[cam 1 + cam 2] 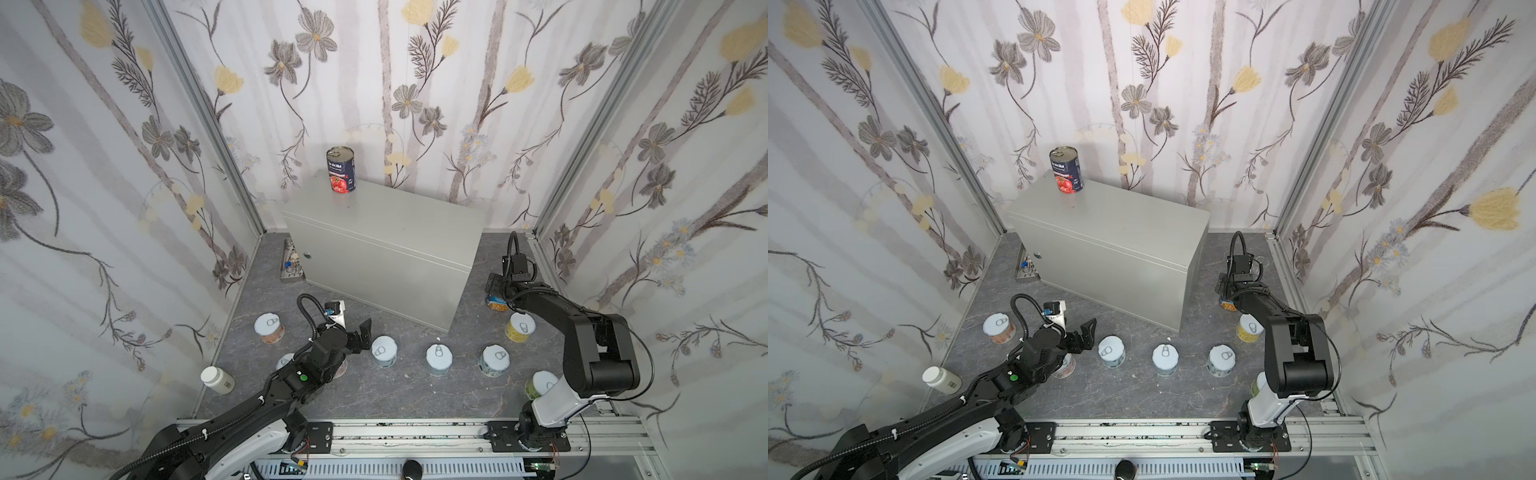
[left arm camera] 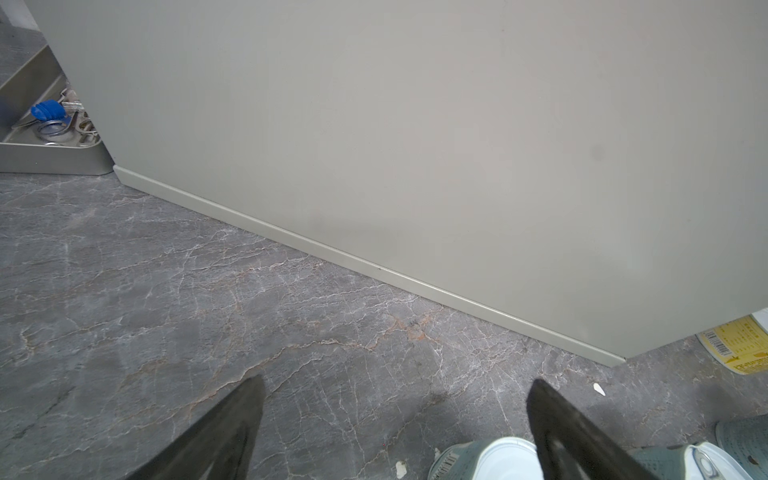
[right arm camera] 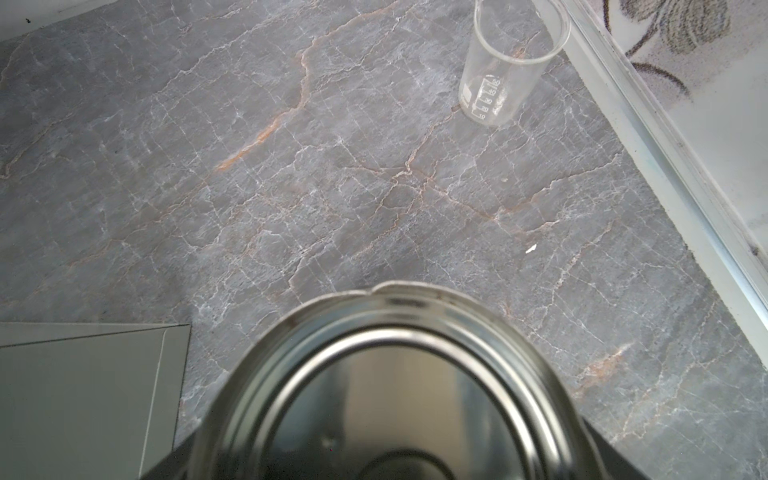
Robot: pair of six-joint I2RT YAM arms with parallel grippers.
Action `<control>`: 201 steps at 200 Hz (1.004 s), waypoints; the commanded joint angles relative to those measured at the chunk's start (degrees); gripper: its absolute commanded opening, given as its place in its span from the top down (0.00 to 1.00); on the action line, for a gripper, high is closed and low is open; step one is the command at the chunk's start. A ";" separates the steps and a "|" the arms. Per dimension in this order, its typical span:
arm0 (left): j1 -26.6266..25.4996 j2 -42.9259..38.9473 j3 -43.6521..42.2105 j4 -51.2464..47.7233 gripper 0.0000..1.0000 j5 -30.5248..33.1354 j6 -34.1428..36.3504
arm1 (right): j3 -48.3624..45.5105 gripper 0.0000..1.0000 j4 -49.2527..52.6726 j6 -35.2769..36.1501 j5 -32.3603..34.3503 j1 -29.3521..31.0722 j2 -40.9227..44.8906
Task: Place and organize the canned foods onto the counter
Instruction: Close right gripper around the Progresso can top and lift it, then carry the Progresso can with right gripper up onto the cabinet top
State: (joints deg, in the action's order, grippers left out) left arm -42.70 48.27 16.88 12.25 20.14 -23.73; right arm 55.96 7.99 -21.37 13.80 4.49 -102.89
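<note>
**A:** Left gripper [image 1: 360, 334] status?
**B:** Jaws spread wide, nothing between them. It sits low, left of centre in both top views, facing the counter [image 1: 395, 216] front.
**A:** Right gripper [image 1: 495, 291]?
**B:** At the right end of the counter, straddling the blue-label can [image 3: 399, 395], one jaw on either side. Can't tell if they're pressing it.
**A:** Other cans?
**B:** Navy-red can [image 1: 340, 170] is upright on the counter top, upper centre of frame, back-left corner. Short cans [image 1: 439, 359] stand on the floor [image 1: 395, 399] across the lower middle.
</note>
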 commanded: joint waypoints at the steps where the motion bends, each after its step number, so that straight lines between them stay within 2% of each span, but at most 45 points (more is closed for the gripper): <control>1: -0.02 0.19 0.97 2.60 0.00 1.11 0.86 | 0.37 0.25 -1.30 0.07 -0.82 -0.01 -0.38; 26: -0.02 0.62 2.38 2.52 0.00 0.56 1.05 | 0.29 0.34 -1.19 0.27 -0.88 0.00 0.21; 76: -0.03 1.66 6.80 0.62 0.00 -0.89 1.91 | 0.59 0.44 0.22 0.71 -1.56 0.08 4.60; 146: -0.06 0.87 13.12 -3.77 0.00 -3.69 2.61 | 0.21 0.48 4.39 1.35 -3.73 0.08 17.10; 201: -0.02 0.51 20.68 -9.61 0.00 -3.79 5.71 | 0.77 0.54 7.88 -0.67 -8.33 0.08 28.06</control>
State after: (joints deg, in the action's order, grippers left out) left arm -42.70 49.01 34.79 5.39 16.36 -20.12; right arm 55.81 19.44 -20.56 8.14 4.54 -78.70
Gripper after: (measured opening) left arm 0.997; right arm 0.847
